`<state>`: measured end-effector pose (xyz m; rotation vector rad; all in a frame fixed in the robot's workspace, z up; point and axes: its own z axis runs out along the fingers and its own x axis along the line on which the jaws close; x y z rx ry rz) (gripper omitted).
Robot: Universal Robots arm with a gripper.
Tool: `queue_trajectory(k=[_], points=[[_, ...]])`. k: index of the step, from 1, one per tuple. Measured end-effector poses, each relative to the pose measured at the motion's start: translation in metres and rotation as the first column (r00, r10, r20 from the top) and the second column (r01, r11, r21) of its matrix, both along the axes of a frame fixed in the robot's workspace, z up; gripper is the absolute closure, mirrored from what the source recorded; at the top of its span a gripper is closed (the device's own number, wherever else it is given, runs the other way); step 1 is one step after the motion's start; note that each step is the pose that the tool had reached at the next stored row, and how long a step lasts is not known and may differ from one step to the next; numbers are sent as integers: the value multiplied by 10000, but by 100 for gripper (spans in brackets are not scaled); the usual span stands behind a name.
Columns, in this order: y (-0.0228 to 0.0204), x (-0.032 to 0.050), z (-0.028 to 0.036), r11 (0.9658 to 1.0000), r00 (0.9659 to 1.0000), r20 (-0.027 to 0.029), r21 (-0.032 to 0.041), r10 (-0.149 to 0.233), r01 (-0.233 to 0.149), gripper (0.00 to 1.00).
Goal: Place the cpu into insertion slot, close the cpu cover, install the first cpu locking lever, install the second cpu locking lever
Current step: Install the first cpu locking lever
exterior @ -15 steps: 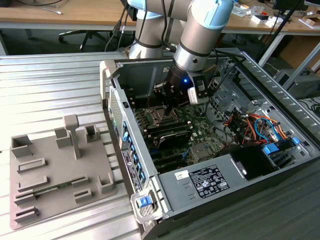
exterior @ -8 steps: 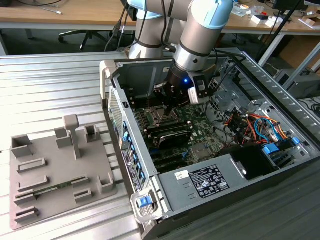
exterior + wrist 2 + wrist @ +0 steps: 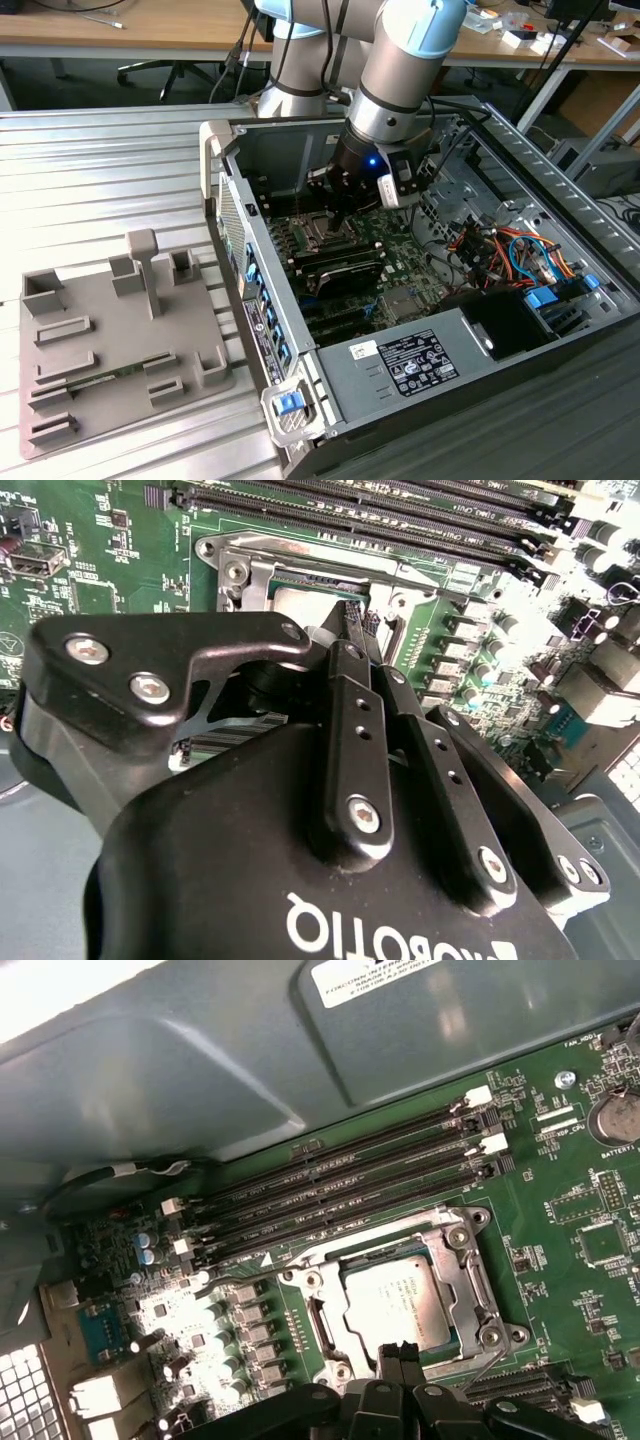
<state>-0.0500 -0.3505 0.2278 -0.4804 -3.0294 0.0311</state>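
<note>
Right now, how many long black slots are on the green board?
4 long black slots, side by side between the grey case wall and the square silver socket; others may be hidden.

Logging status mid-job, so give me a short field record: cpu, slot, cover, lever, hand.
cpu: seated in the slot, metal top up
cover: down, framing the cpu
lever: rod lying along the cover's side nearest the memory slots; cannot tell if it is latched
hand: fingers shut, nothing seen between them, tips at the cover's edge beside the cpu
case: open, arm reaching in
</note>
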Motion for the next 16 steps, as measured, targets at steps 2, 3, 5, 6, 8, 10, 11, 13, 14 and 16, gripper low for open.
queue_trajectory(k=[2,3,5,6,8,10,11,13,14,16], points=[[0,0,0,10000,10000,0,0,98,-98,89],[0,0,0,9995,9995,0,0,308,-308,89],[0,0,0,9994,9994,0,0,356,-356,89],[0,0,0,9993,9993,0,0,381,-381,89],[0,0,0,9990,9990,0,0,451,-451,89],[0,0,0,9988,9988,0,0,498,-498,89],[0,0,0,9985,9985,0,0,545,-545,89],[0,0,0,9982,9982,0,0,593,-593,89],[0,0,0,9979,9979,0,0,650,-650,89],[0,0,0,9971,9971,0,0,761,-761,89]])
